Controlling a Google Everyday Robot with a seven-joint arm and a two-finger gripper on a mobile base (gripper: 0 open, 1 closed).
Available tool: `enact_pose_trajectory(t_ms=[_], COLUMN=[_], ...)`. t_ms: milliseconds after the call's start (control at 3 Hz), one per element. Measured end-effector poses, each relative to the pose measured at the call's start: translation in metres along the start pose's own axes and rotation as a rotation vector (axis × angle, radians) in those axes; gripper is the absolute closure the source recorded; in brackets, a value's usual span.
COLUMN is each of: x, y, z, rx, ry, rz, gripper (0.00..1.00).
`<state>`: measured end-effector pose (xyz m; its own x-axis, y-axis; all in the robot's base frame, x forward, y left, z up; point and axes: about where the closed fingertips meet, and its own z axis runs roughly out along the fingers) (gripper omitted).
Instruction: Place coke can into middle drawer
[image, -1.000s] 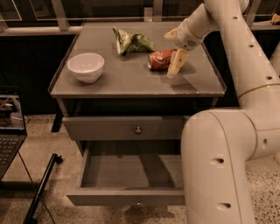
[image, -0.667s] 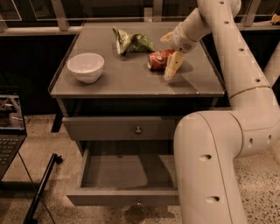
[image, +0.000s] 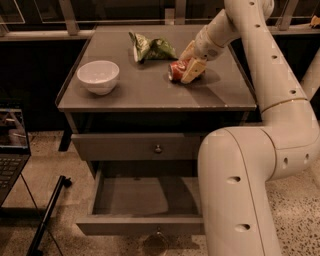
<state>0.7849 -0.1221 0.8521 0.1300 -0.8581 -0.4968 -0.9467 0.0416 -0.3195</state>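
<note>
Starting nearest to me, the middle drawer (image: 134, 199) is standing pulled out, well below the coke can (image: 176, 70) and on the near side of it. Its grey floor is showing bare as far as I can see, though the arm's big lower link (image: 239, 200) is covering its right end. Between that drawer and the can, the closed front panel (image: 120, 147) with its round knob (image: 158, 148) is sitting shut.

Up on the cabinet top (image: 150, 95), the can is lying on its side, with the white bowl (image: 98, 76) well apart from it on the left as I am viewing it. The gripper (image: 190, 61) is at the can's right end. This is what is changing: over the last second it has been sliding in from beside the can, and now its fingers (image: 193, 71) are spread with one in front of the can and the other behind it. The front one is overlapping the red body. I am reading it as unclenched and straddling, not yet squeezing (I cannot see any pinch on the metal). The can itself is sitting about where it was.

Just beyond the can, up and to the left, the green snack bag (image: 152, 48) is lying close but apart from it.

For the task, I am judging that the approach is finishing and the grasp is coming next. Nothing has gone into the drawer yet, and a can lying on its side may roll as the fingers close.
</note>
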Motion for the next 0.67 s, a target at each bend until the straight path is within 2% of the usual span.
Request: enact_pose_trajectory(t_ms=[667], x=[0.0000], y=[0.0000], z=[0.0000], rx=[0.000], ry=[0.000], rz=[0.000], gripper=[0.88])
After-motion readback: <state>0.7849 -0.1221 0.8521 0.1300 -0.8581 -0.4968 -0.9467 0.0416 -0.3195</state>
